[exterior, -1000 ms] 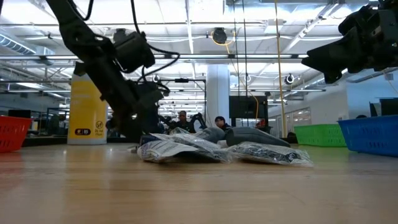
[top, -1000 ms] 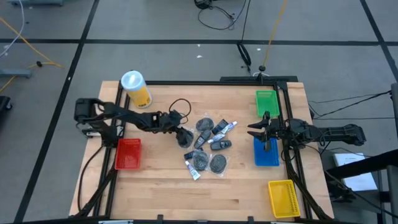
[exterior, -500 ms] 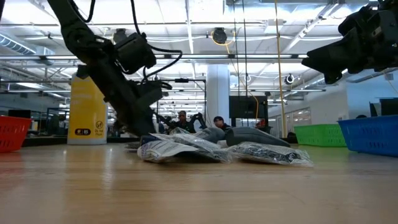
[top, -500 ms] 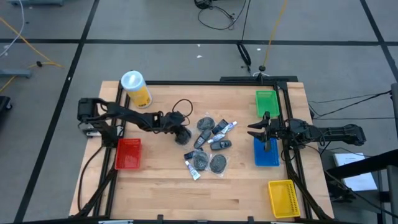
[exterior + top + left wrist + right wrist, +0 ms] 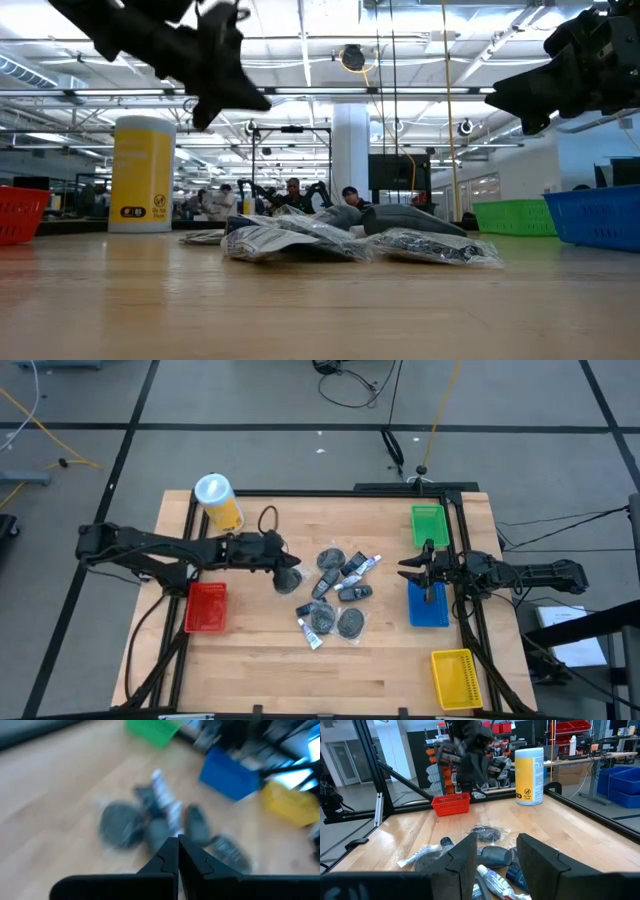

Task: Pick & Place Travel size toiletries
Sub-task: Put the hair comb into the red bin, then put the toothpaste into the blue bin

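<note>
I am speaking for both arms and reading clock directions on the overhead view, with twelve at the table (image 5: 250, 670) edge where the yellow canister (image 5: 219, 501) is standing.

My left end effector (image 5: 291, 567) is hanging clear above the table, well up in the level view. Its fingers (image 5: 167, 857) are clenched tip to tip. I am seeing nothing caught between them, so I am judging it to be carrying nothing.

The travel size toiletries (image 5: 336, 592) are lying in a loose cluster near the middle of the table, at about four o'clock from that end effector. One round dark packet (image 5: 286, 583) is sitting apart from the cluster on its nine o'clock side. It is lying flat on the wood, almost straight below my closed tips and a touch toward six o'clock.

That is the relation the coming move is turning on. The packet is under me rather than out ahead, so I am expecting to have to spread the fingers and drop straight down. Being round, it is giving me no long axis to line up with. The thin white-blue tube (image 5: 366, 563) at the cluster's one o'clock side is lying roughly along a two-to-eight line.

The red bin (image 5: 206, 622) is waiting at about eight o'clock from the packet.

My right end effector (image 5: 408, 572) is idling over the nine o'clock edge of the blue bin (image 5: 430, 615). Its fingers are parted and gripping nothing. The cluster is lying at its nine o'clock, but the lone packet is far nearer my left arm.
</note>
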Available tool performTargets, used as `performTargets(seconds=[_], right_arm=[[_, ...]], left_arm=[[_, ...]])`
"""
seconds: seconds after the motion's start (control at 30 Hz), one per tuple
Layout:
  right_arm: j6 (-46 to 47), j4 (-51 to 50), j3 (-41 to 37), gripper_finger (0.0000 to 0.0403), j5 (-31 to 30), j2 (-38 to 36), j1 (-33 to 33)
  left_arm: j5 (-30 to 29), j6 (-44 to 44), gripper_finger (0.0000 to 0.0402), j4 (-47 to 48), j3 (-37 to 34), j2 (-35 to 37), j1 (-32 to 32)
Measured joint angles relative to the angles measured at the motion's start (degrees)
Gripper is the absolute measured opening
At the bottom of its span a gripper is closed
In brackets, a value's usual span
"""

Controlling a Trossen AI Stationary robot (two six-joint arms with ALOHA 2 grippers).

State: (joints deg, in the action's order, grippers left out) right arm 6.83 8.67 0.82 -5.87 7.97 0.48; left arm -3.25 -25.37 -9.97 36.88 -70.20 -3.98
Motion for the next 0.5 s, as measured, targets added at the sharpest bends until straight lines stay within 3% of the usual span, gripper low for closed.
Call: performTargets(seconds=[0.13,0.33,0.5], right_arm=[[0.9,0.1,0.0,0.0130,0.0,0.0,0.0],[3.1,0.2,0.0,0.0130,-0.1,0.5,0.0],[4.2,3.5,0.0,0.0130,-3.0,5.1,0.0]], left_arm=[[-0.4,2.5,0.0002,-0.7,0.1,0.1,-0.6],[-6.1,7.1,0.0003,4.5,0.1,-0.9,-2.0],[-7.1,10.7,0.0020,-2.7,0.1,-6.4,-3.8]])
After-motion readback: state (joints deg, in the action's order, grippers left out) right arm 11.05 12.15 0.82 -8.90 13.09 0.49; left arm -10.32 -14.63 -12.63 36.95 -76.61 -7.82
